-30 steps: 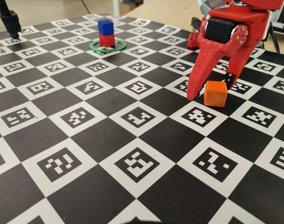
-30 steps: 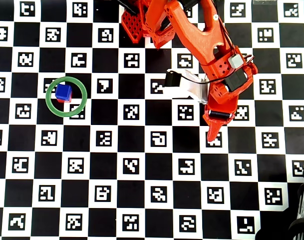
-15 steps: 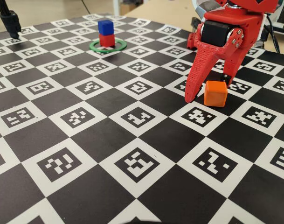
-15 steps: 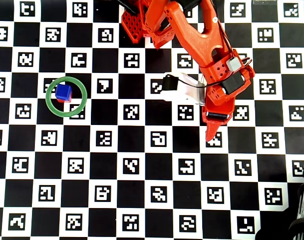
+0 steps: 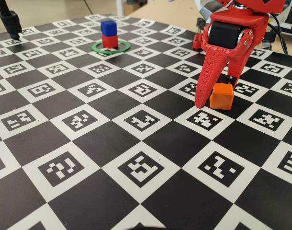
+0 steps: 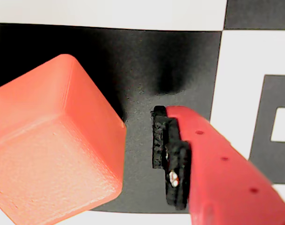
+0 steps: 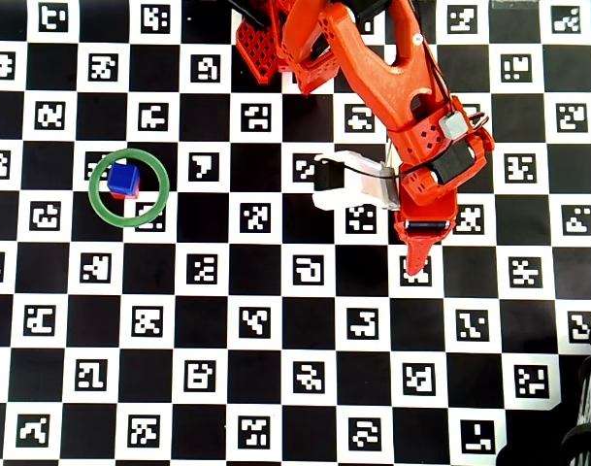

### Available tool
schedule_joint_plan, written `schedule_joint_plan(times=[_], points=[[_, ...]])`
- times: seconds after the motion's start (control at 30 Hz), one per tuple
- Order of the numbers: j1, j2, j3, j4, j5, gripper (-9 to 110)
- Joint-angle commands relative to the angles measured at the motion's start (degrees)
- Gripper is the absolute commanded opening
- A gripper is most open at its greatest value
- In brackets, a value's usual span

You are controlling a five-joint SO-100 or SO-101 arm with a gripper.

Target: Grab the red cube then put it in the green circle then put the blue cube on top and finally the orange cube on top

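Right now my red two-finger gripper [image 5: 216, 98] stands spread around the small matte orange plastic cube [image 5: 221, 96], which sits on the checkered marker board [image 5: 88, 158] toward its right edge in the fixed view. My wrist view shows a clear gap between the cube [image 6: 53, 145] and my black-padded finger [image 6: 172, 159]; overhead, my arm hides the cube. Farther back, the deep-blue plastic cube [image 5: 107, 27] sits atop the red plastic cube [image 5: 110, 40] inside the thin green ring [image 5: 110, 47].
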Motion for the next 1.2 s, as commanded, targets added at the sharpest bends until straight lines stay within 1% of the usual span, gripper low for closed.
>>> schedule_joint_plan(times=[0.0, 0.43, 1.17], points=[[-0.09, 0.88, -1.76, 0.53, -2.55, 46], [-0.09, 0.7, -3.52, 1.23, -13.45, 45], [0.79, 0.44, -5.19, -0.18, -21.01, 45]])
